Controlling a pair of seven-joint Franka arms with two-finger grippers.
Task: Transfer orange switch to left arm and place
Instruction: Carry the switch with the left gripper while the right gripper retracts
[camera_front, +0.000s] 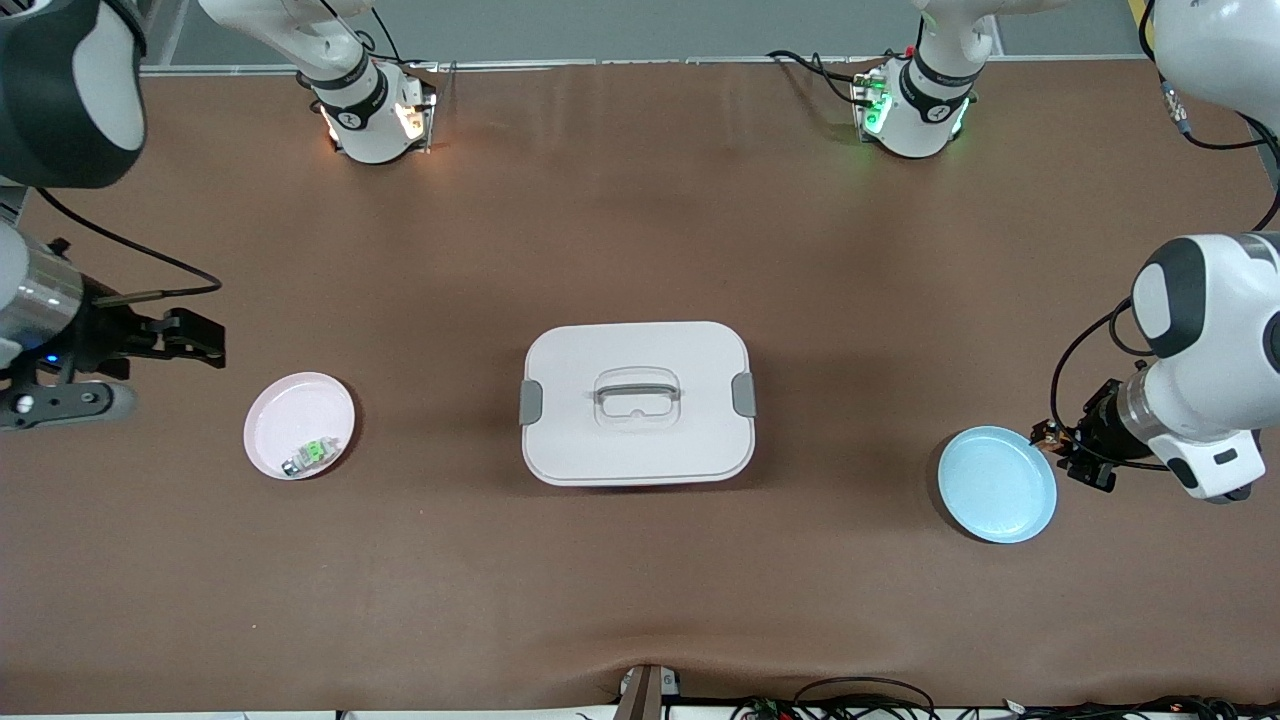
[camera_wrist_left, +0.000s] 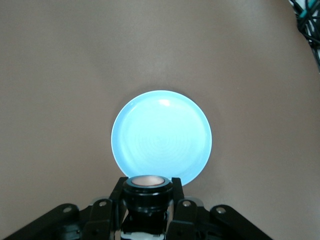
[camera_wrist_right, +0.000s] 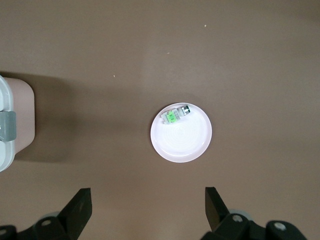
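My left gripper (camera_front: 1058, 443) is shut on the orange switch (camera_front: 1047, 432), a black body with an orange cap. It holds the switch high above the rim of the blue plate (camera_front: 998, 484), at the left arm's end of the table. In the left wrist view the switch (camera_wrist_left: 147, 189) sits between the fingers of the left gripper (camera_wrist_left: 147, 195), over the edge of the blue plate (camera_wrist_left: 161, 137). My right gripper (camera_front: 205, 338) is open and empty, up over the table beside the pink plate (camera_front: 299, 424). The white box (camera_front: 637, 402) stands mid-table between the plates.
A green-and-silver small switch (camera_front: 307, 456) lies in the pink plate; it also shows in the right wrist view (camera_wrist_right: 175, 115) on that plate (camera_wrist_right: 187, 142). The box's corner (camera_wrist_right: 12, 120) shows there too. Cables run along the table's front edge.
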